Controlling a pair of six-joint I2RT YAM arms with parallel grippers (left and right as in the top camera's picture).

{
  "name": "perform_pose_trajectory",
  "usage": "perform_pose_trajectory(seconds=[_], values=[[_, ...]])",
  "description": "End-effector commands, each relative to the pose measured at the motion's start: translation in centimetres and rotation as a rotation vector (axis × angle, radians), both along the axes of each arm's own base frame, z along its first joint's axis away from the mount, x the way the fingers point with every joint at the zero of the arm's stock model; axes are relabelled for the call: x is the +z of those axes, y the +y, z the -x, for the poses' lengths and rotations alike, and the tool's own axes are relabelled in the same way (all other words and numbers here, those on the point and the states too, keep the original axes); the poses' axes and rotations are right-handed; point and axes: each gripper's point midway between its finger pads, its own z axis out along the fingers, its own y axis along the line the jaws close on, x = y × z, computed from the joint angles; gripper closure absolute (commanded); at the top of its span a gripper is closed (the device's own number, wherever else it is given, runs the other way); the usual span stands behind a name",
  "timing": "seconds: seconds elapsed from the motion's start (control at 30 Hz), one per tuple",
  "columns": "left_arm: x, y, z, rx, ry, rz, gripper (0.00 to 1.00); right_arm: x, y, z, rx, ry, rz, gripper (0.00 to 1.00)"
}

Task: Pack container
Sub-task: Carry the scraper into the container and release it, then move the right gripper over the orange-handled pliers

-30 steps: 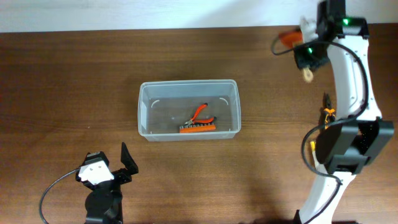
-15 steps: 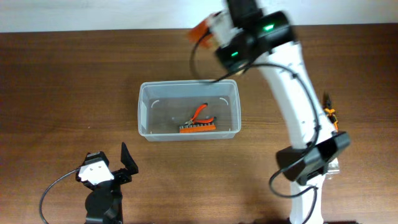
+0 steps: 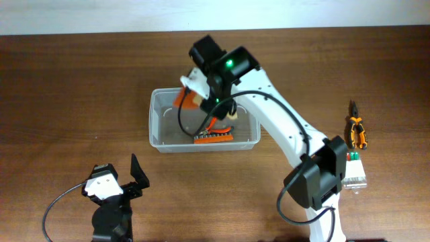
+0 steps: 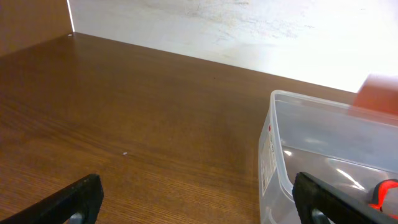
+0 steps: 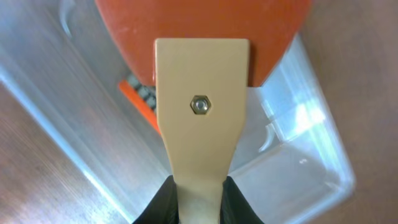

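Note:
The container [image 3: 154, 124] is a clear tub at the table's middle, holding orange-handled pliers [image 3: 216, 121] and an orange bit holder [image 3: 213, 137]. My right gripper [image 3: 213, 99] is shut on a scraper with a tan handle and an orange blade [image 3: 185, 99], held over the tub's far left part. In the right wrist view the fingers [image 5: 198, 196] clamp the handle [image 5: 200, 124], with the blade [image 5: 199, 31] above the tub [image 5: 298, 155]. My left gripper [image 3: 139, 180] is open and empty near the front left; its view [image 4: 196, 202] shows the tub's corner [image 4: 277, 162].
Orange-and-black pliers [image 3: 356, 131] lie at the right side of the table. A small clear box with coloured bits [image 3: 354, 171] sits in front of them, next to the right arm's base. A white wall runs along the table's far edge.
My right arm has swung from the far right corner leftward along the back, then down over the tub, carrying the scraper. The left arm has not moved.

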Motion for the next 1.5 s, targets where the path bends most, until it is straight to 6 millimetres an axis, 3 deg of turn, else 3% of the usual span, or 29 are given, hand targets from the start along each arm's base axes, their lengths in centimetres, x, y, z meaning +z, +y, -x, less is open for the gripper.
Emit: perform_pose_trajectory(seconds=[0.0,0.23,0.4,0.43,0.47,0.6,0.73,0.77,0.87,0.9,1.03,1.2,1.47], values=[[0.0,0.0,0.0,-0.001,0.0,-0.009,0.01,-3.4,-0.7,1.2,0.046,0.053,0.043,0.83],[0.0,0.0,0.0,-0.001,0.0,-0.009,0.01,-8.1,-1.4,2.2,0.046,0.096,0.071,0.83],[0.0,0.0,0.0,-0.001,0.0,-0.009,0.01,-8.5,-0.9,2.0,0.047,0.087,0.047,0.82],[0.0,0.0,0.0,-0.001,0.0,-0.009,0.01,-8.4,-0.8,1.8,0.043,0.08,0.042,0.51],[0.0,0.0,0.0,-0.001,0.0,-0.009,0.01,-8.3,-0.7,1.6,0.04,0.074,0.038,0.42],[0.0,0.0,0.0,-0.001,0.0,-0.009,0.01,-7.1,-0.5,1.3,0.021,0.065,0.028,0.27],[0.0,0.0,0.0,-0.001,0.0,-0.009,0.01,-3.4,-0.5,-0.3,-0.062,0.014,-0.006,0.26],[0.0,0.0,0.0,-0.001,0.0,-0.009,0.01,-1.1,-1.5,-1.4,-0.154,-0.019,-0.013,0.26],[0.0,0.0,0.0,-0.001,0.0,-0.009,0.01,3.2,-5.1,-3.1,-0.303,-0.063,-0.014,0.27],[0.0,0.0,0.0,-0.001,0.0,-0.009,0.01,6.0,-8.1,-4.0,-0.373,-0.081,-0.026,0.28],[0.0,0.0,0.0,-0.001,0.0,-0.009,0.01,9.7,-14.8,-5.2,-0.522,-0.116,-0.045,0.29],[0.0,0.0,0.0,-0.001,0.0,-0.009,0.01,10.1,-22.2,-5.2,-0.709,-0.083,-0.027,0.3],[0.0,0.0,0.0,-0.001,0.0,-0.009,0.01,8.0,-31.2,-4.1,-0.981,0.005,-0.005,0.3]])
